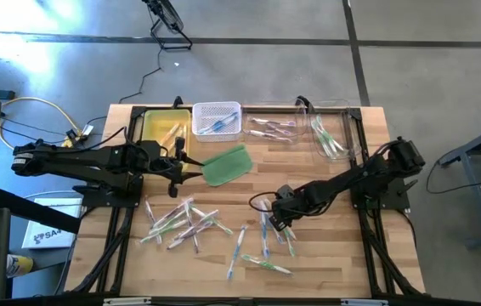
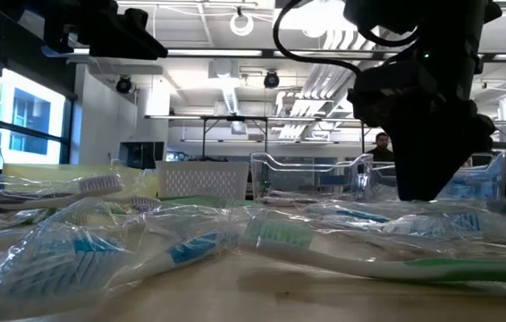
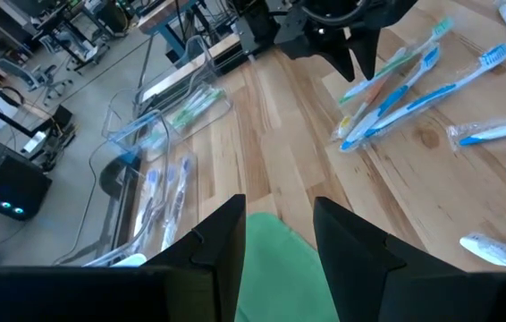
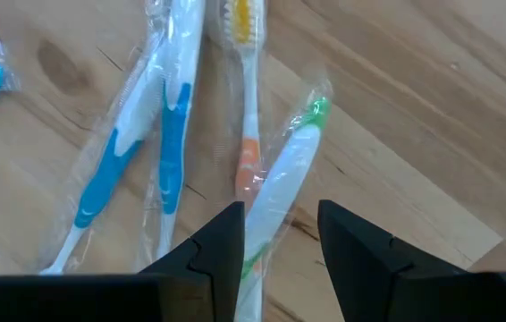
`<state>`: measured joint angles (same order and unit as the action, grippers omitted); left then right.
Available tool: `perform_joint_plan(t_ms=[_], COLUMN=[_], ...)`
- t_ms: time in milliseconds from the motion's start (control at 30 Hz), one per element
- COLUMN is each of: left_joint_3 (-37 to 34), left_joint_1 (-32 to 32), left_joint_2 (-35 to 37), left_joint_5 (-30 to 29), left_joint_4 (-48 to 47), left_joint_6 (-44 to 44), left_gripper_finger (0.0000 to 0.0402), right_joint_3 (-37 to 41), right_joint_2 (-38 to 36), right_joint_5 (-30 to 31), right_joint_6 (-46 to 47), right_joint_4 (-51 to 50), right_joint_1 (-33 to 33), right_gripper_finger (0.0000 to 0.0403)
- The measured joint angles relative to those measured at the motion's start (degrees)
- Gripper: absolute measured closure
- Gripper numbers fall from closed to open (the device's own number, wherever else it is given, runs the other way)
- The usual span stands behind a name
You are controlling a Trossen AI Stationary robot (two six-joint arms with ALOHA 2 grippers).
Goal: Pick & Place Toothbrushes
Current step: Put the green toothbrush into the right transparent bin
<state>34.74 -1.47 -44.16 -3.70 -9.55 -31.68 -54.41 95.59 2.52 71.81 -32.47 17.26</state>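
Right gripper [image 4: 278,234] jaws apart astride a green toothbrush [image 4: 284,179], seemingly ungripped; left gripper [image 3: 278,234] jaws open, empty.

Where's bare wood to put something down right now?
Bare wood lies between the green pad and the right gripper, and along the table's right front. Crowded: the loose toothbrushes at front centre and the bins along the back.

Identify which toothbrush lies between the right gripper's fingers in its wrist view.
The green-and-white wrapped toothbrush: its handle runs down into the gap of the right gripper. The orange toothbrush runs under it into the gap, and the two blue toothbrushes lie off to one side.
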Motion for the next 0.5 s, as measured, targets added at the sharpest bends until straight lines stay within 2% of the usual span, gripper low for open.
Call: perform_joint_plan(t_ms=[500], left_joint_3=[0.0], left_joint_1=[0.01], left_joint_2=[0.0], left_joint_5=[0.0], left_joint_4=[0.01], left_joint_6=[0.22], left_gripper_finger=[0.0273], right_joint_3=[0.0], right_joint_2=[0.0], right_joint_5=[0.16], right_joint_6=[-0.01], right_joint_4=[2.93], right_joint_1=[0.02], right_gripper_finger=[0.0266])
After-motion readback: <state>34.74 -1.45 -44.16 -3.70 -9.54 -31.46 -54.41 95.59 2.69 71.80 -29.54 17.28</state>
